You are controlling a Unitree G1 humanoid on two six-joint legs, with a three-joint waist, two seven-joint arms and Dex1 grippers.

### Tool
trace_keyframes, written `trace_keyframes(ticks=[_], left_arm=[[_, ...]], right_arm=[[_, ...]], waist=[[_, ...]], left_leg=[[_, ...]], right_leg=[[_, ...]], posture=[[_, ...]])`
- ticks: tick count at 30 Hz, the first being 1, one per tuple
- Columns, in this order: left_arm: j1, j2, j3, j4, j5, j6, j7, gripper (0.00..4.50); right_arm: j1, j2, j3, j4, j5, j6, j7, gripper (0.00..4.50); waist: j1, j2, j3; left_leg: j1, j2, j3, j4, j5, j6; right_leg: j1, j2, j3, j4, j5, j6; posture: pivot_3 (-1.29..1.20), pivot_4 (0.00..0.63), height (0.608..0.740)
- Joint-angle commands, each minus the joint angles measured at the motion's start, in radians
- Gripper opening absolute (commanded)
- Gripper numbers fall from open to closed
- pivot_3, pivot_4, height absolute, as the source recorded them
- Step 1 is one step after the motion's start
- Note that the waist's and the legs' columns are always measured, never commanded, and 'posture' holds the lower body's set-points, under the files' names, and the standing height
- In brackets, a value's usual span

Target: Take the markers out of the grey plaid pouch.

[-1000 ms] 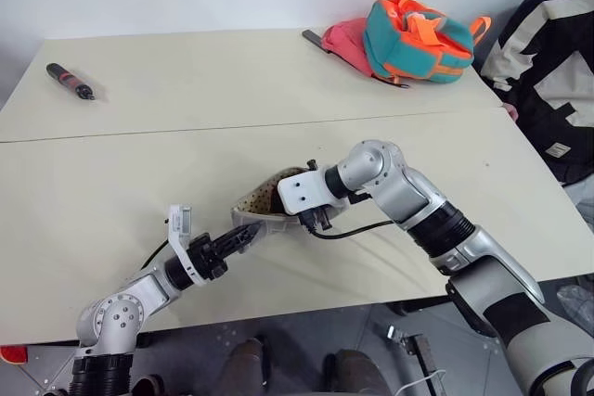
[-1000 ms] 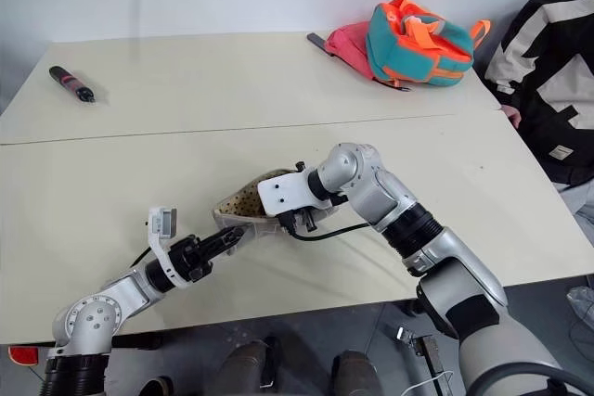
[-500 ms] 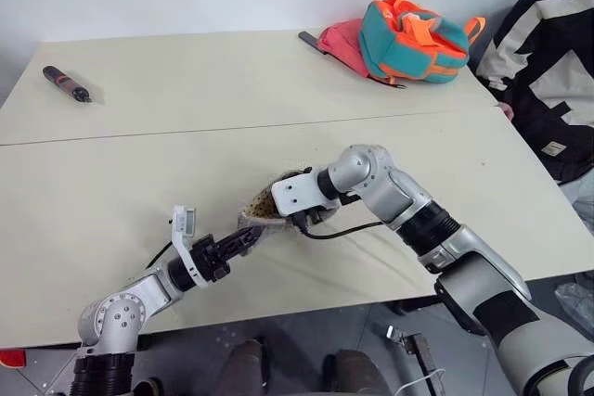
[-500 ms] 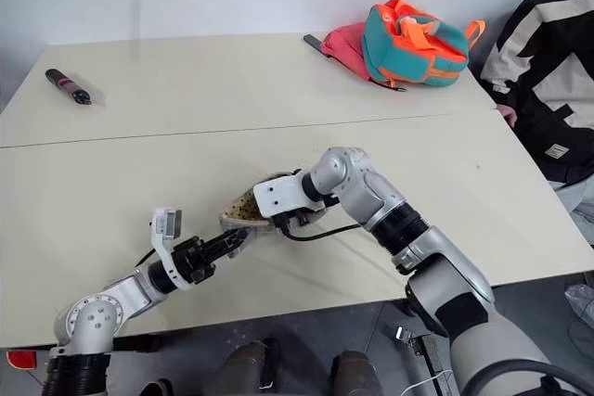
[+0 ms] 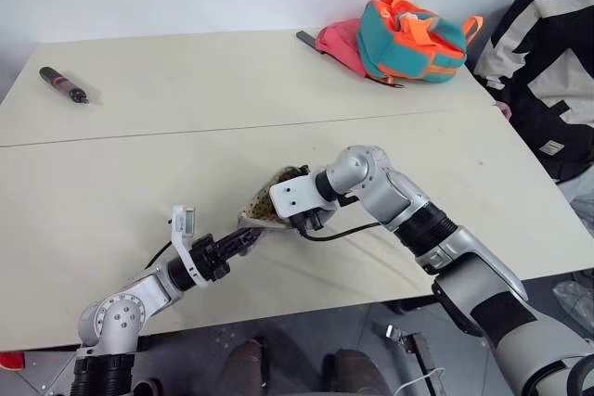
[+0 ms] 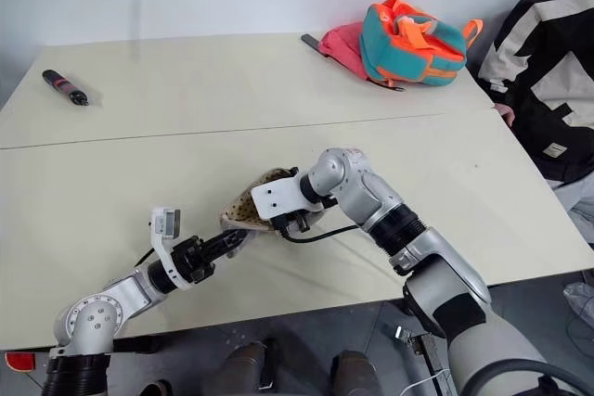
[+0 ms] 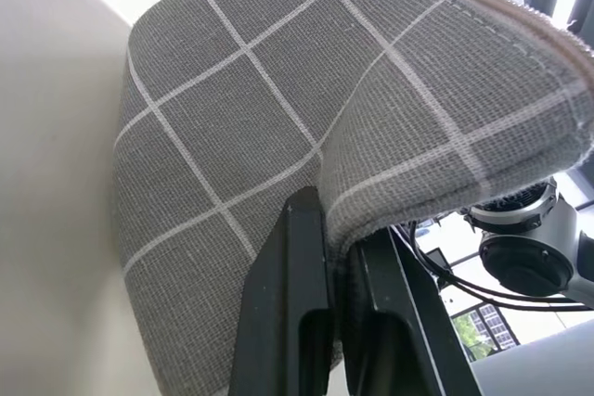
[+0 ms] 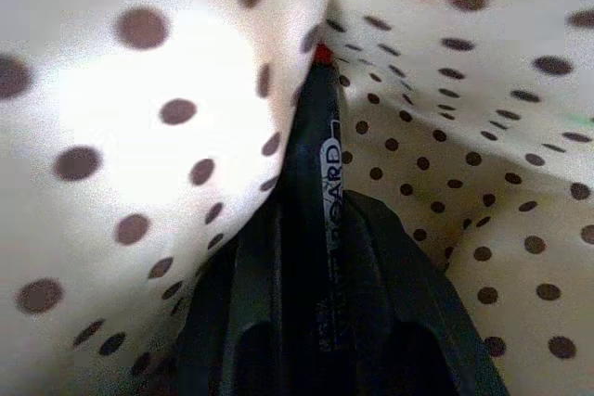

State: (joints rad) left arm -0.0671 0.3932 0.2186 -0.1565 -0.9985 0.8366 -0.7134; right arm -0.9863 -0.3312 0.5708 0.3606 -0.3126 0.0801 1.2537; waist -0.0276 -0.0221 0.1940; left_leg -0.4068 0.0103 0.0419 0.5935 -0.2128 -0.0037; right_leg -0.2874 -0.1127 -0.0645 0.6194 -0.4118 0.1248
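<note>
Tables (image 5: 139, 173), two cream ones pushed together along their long edges, carry everything. On the far table, a teal-and-orange backpack (image 5: 408, 39) sits near the far right corner, and a thick black-and-red pen-shaped thing (image 5: 63, 83) lies near the left edge. The grey plaid pouch (image 7: 278, 136) is held up over the middle of the near table, toward its front edge, mouth open and dotted lining showing. The left gripper (image 7: 342, 261) has its jaws pressed together on a fold of the pouch's fabric. The right gripper (image 8: 320, 257) reaches down inside the pouch, its jaws pinching a slim black marker (image 8: 320, 146) whose red end points deeper into the lining.
</note>
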Motion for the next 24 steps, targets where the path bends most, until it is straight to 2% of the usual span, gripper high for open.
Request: trace_keyframes(ticks=[1,5,15,17,20,24], left_arm=[[0.002,0.003,0.006,-0.039,0.071,-0.098,-0.011,0.00],[0.002,0.039,-0.007,-0.059,0.153,-0.177,-0.036,0.00],[-0.069,0.038,-0.032,-0.041,0.297,-0.323,-0.006,0.00],[-0.090,0.050,-0.016,-0.008,0.374,-0.425,0.004,0.00],[-0.118,0.085,0.028,0.033,0.407,-0.472,0.008,0.00],[-0.129,0.114,0.037,0.053,0.435,-0.528,-0.022,0.00]], right_arm=[[0.016,-0.034,-0.074,-0.072,0.082,0.057,0.044,0.57],[-0.003,-0.093,-0.158,-0.153,0.161,0.112,0.080,0.57],[-0.071,-0.143,-0.208,-0.163,0.216,0.149,0.056,0.57],[-0.073,-0.120,-0.258,-0.162,0.295,0.183,0.060,0.57],[-0.071,-0.064,-0.344,-0.202,0.440,0.277,0.053,0.57],[-0.062,-0.005,-0.380,-0.239,0.503,0.308,-0.004,0.57]], waist=[[0.003,0.000,0.000],[0.002,0.000,0.000],[0.000,0.000,0.001],[0.001,0.000,0.001],[0.001,0.000,0.001],[0.000,0.000,0.001]], left_leg=[[0.000,0.000,0.000,0.000,0.000,0.000],[-0.003,0.000,0.000,0.000,-0.002,-0.003],[-0.003,0.000,0.002,-0.002,-0.001,0.001],[-0.003,0.000,0.002,-0.002,-0.001,0.001],[-0.003,0.000,0.002,-0.002,-0.001,0.001],[-0.003,0.001,0.002,-0.002,-0.001,0.002]], right_leg=[[0.000,0.000,0.000,0.000,0.000,0.000],[-0.001,0.000,0.000,-0.002,0.000,0.000],[-0.002,0.000,-0.003,-0.004,0.000,0.000],[-0.002,0.000,-0.004,-0.004,0.000,0.000],[-0.002,0.000,-0.006,-0.005,0.000,0.000],[-0.002,0.000,-0.007,-0.001,0.000,0.000]], posture=[[0.00,0.150,0.740],[0.00,0.150,0.740],[0.00,0.150,0.740],[0.00,0.150,0.740],[0.00,0.150,0.740],[0.00,0.150,0.740]])
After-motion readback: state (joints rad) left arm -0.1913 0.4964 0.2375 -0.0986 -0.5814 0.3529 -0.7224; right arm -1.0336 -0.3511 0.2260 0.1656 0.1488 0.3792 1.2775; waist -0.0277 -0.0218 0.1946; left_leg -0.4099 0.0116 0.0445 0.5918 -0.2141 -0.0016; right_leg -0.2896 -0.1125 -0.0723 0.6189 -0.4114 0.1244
